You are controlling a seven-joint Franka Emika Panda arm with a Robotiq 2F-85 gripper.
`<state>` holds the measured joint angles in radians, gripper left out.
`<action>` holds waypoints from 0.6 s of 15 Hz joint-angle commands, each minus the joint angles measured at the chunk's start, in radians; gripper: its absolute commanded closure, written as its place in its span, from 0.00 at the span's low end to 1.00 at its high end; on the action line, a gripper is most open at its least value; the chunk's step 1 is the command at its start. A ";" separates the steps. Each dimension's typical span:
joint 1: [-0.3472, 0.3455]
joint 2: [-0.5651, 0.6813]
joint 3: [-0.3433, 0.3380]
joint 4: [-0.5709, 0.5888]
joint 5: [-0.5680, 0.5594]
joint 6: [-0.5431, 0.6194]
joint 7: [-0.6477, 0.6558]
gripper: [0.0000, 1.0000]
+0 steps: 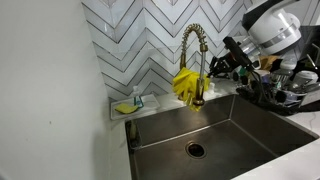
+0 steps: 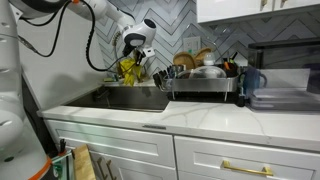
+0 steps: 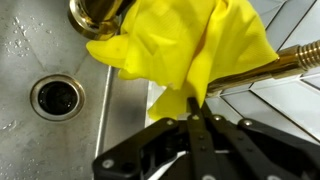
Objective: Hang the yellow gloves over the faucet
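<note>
Wrist view puts the jaws shut against a fold of the yellow gloves [image 3: 185, 45], which bunch straight ahead of them, hanging lengthwise low against the brass faucet [image 3: 95, 12] at the sink's [image 3: 30, 45] far edge.

Exterior view: close, high over sink [image 1: 240, 125], facing tiled wall [image 1: 140, 40], faucet [image 1: 193, 55] centre.
Exterior view: farther back, low, facing cabinet fronts [image 2: 120, 150], counter [image 2: 200, 112] running across, sink at left.
Wrist view: very close, looking down past jaws onto yellow gloves [image 3: 185, 45] and drain [image 3: 57, 96].
All three share faucet and gloves.
</note>
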<state>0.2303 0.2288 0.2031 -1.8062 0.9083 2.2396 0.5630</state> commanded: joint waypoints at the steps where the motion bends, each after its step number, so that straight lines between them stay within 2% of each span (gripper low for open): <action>1: 0.013 -0.047 -0.005 -0.016 -0.032 0.043 -0.007 1.00; 6: 0.014 -0.085 0.013 -0.012 0.018 0.144 -0.054 1.00; 9: 0.011 -0.107 0.028 -0.007 0.095 0.211 -0.120 1.00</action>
<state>0.2398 0.1502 0.2200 -1.8034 0.9291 2.3950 0.5102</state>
